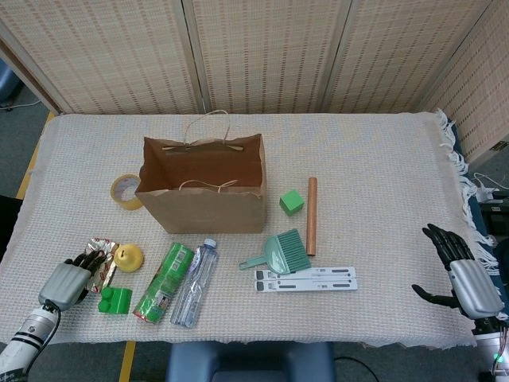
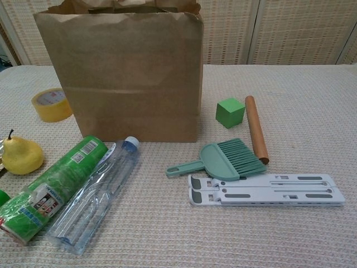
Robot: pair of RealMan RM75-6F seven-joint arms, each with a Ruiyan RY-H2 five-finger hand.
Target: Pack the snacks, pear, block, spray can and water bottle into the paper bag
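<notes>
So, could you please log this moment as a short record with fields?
bag: paper bag upright, open, nothing visible inside
left hand: left hand on the snack packet, beside the pear
right hand: right hand open, at table's right edge
lying in front of bag: spray can, water bottle
right of bag: green cube
</notes>
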